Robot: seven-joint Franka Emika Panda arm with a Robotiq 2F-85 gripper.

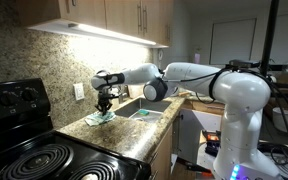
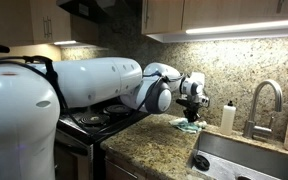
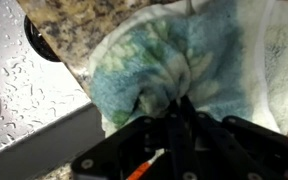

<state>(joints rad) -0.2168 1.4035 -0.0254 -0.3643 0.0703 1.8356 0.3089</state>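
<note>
Tool (image 3: 180,108) clamped on cloth (image 3: 154,60) | cloth bunched, long axis L-R across wrist view

We've got a speckled brown granite backsplash (image 1: 42,62) at 9 o'clock, pale wooden wall cabinets (image 1: 106,12) at 12, bright under-cabinet light strip (image 1: 114,34) just below.
</note>
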